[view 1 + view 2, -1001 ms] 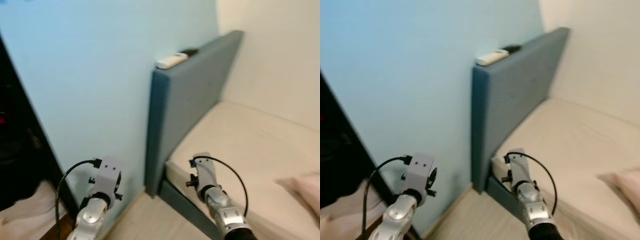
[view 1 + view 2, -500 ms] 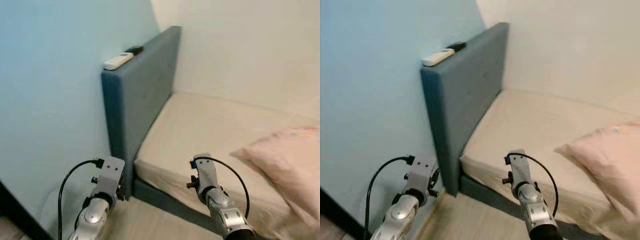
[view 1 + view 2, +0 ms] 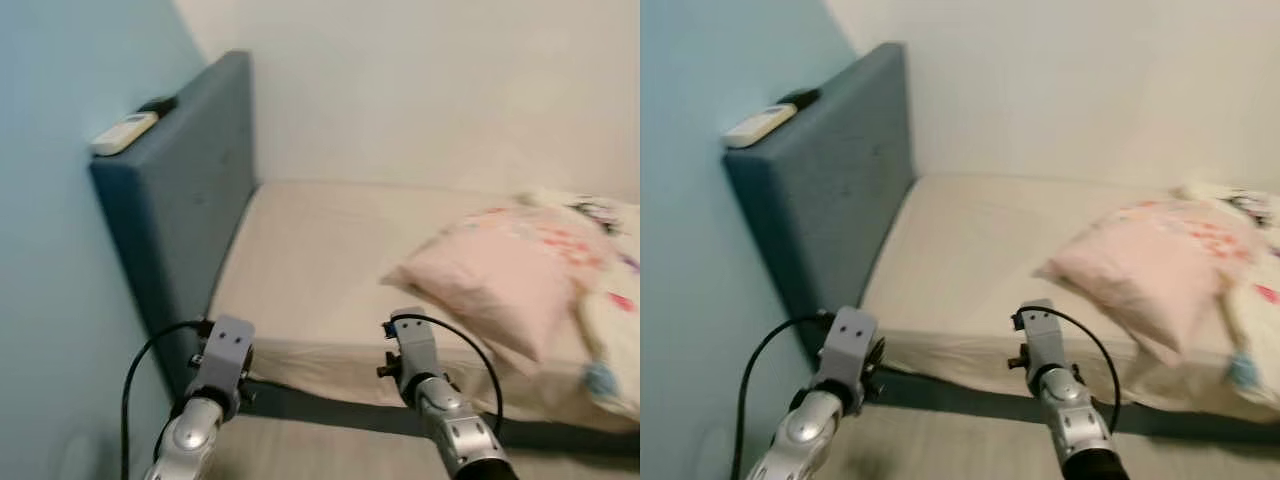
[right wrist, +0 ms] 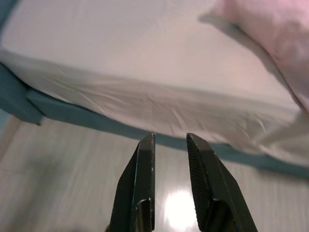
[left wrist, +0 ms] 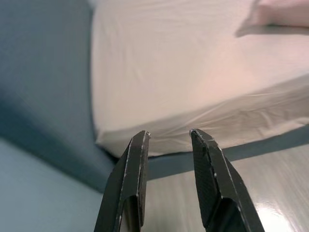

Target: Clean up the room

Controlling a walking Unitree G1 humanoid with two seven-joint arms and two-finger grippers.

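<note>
Blue wall point(image 3: 50, 250) at far left, with a blue-grey upholstered headboard point(image 3: 185, 190) standing against it. On the headboard's top edge: one white remote control point(image 3: 123, 132) lying flat near the front end, and one small dark object point(image 3: 158, 103) just behind it, too blurred to identify.

Bed point(image 3: 330, 270) next, running rightward from the headboard along a cream wall point(image 3: 430, 90). Mattress covered in a plain cream sheet, wrinkled along the near edge; blue-grey bed frame point(image 3: 970, 402) showing as a strip beneath it. Pale wood-look floor point(image 4: 72, 169) in front of the frame, glossy, with a bright glare spot.

Left gripper point(image 5: 168, 137): held low in front of the bed's near corner, over the floor; two black fingers set a little apart, nothing between them. Left arm and its wrist block point(image 3: 225, 352) visible with a black cable looping from it.

Right gripper point(image 4: 170, 137): held low facing the mattress edge, over the floor; fingers likewise parted with a narrow gap, grasping nothing. Right wrist block point(image 3: 412, 345) also carries a looped black cable.

Pink pillow point(image 3: 495, 285) on the mattress toward the right, lying tilted, with a faint printed pattern. Patterned white bedding point(image 3: 610, 320) at far right, touching the pillow, details blurred.
</note>
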